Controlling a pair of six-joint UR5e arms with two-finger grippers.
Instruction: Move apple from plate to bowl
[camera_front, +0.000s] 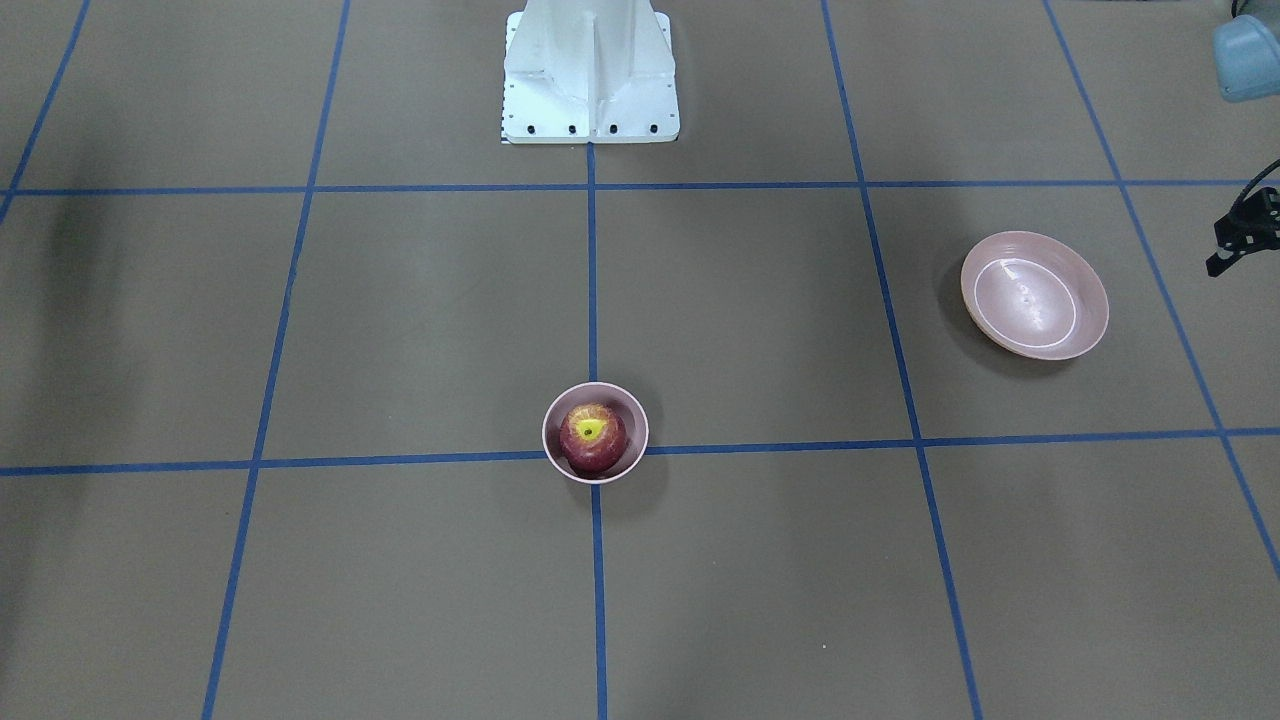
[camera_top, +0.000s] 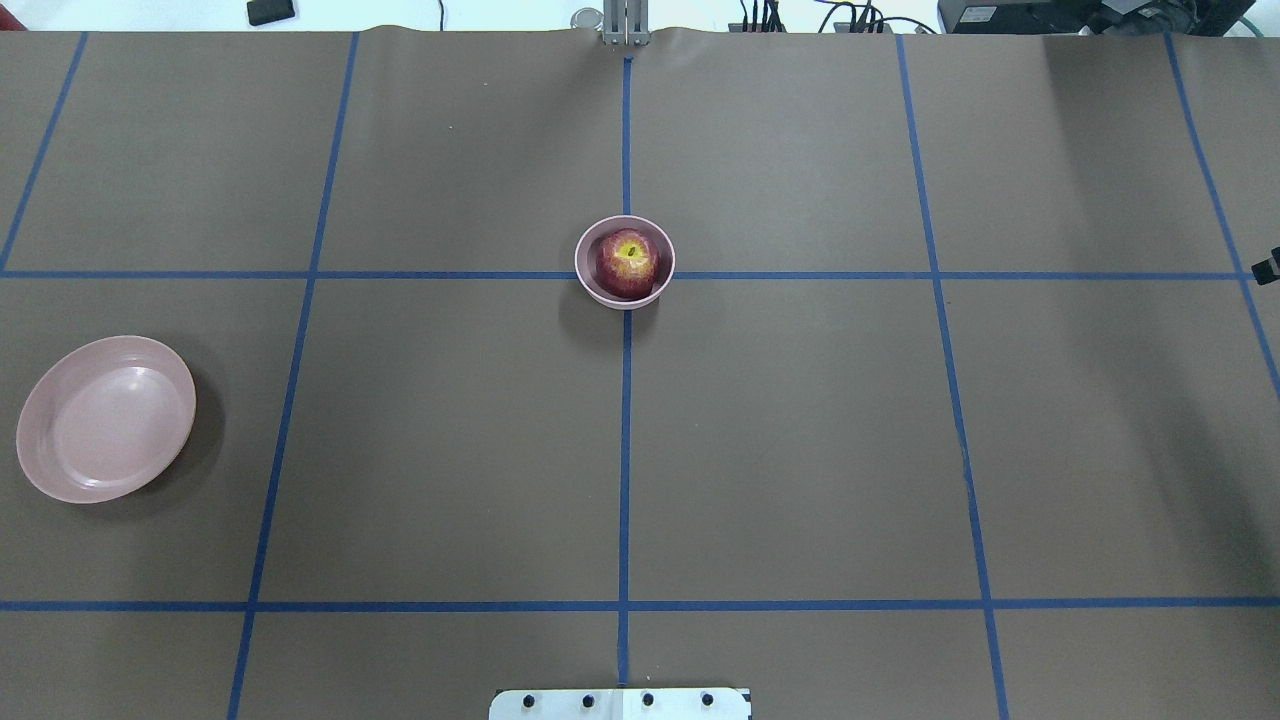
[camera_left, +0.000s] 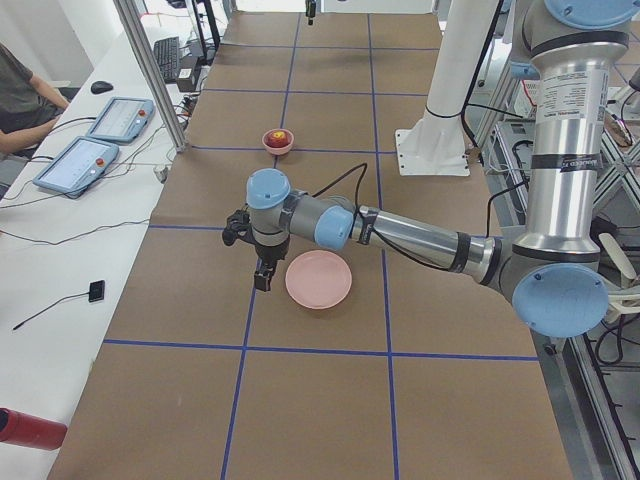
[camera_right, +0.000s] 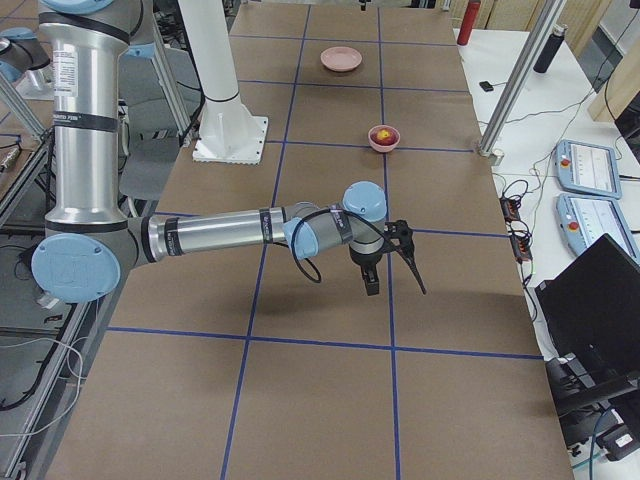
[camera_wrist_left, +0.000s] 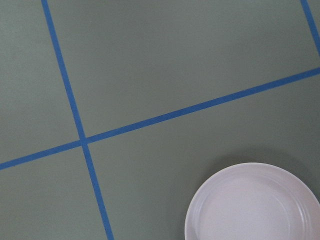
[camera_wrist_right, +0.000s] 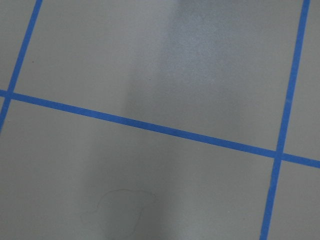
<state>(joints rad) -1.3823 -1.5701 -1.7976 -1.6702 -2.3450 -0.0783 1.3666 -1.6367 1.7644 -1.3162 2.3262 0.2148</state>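
Black left gripper (camera_left: 262, 273) hangs over the surface (camera_top: 800, 450) near the plate (camera_left: 318, 279), with nothing visibly in it. Whether its jaws are parted or closed I cannot tell: only a sliver shows at the edge of the front-facing view, and the left wrist view shows no fingers. Right gripper (camera_right: 394, 286) hovers over bare surface toward the robot's right end, well apart from every task thing. Nothing seen in it, and its state cannot be told either, as it shows properly only in a side view. Plate is empty; the left wrist view shows its pale centre bare in the lower right corner. Apple (camera_top: 628, 264) sits inside the bowl (camera_top: 583, 262), stem dimple and yellow-green patch up. The bowl is upright on a crossing of blue tape lines (camera_top: 625, 450) at mid-surface, well apart from the plate and both arms. Judgement: the transfer looks finished, so the step in hand is only clearing off. To do it well, raise the left arm straight up before any sideways travel so it does not clip the plate rim. Route neither arm over the bowl, since a light nudge could probably tip such a small deep bowl or roll the apple out. Go slow near the plate, which looks shallow and likely to slide. Right arm probably needs no move at all.
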